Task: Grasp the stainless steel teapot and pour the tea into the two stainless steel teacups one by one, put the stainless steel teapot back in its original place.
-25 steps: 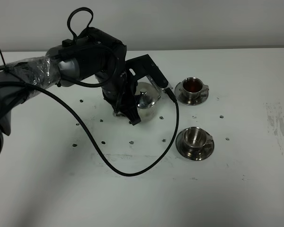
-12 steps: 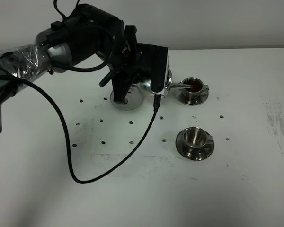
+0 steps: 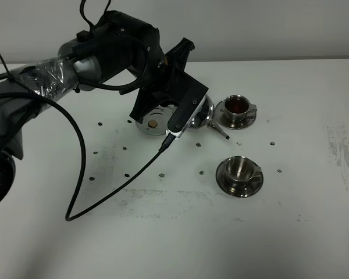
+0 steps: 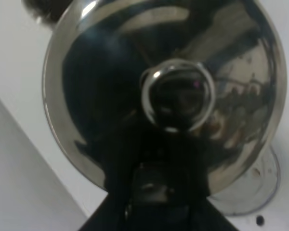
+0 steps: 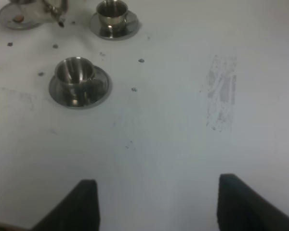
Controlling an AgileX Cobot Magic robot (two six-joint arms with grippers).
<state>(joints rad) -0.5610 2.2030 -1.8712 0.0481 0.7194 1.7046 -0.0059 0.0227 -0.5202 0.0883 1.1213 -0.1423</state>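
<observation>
- The left gripper (image 4: 154, 190) is clenched on the stainless steel teapot (image 3: 201, 113); the wrist view shows dark fingers just under the knobbed lid (image 4: 177, 96), most likely on the loop handle, though the contact itself is too dark to make out
- The pot hangs clear of the table (image 3: 291, 221), tilted, between its round glass dish (image 3: 145, 125) and the far teacup (image 3: 235, 115); the spout (image 3: 218, 132) points down towards the gap between the two cups
- The dish lies uncovered, its tan dot showing
- The far teacup holds reddish-brown tea (image 3: 237, 104); the near teacup (image 3: 239, 168) looks empty on its saucer
- Step in hand, as I judge it: first pour done, pot crossing to the second cup
- Next move calls for bringing the spout tip over the near teacup's mouth before tipping further, keeping it clear of the rim and handle so the cup is not knocked
- The right gripper (image 5: 156, 204) is released, jaws wide, hovering over bare table well apart from the cups
</observation>
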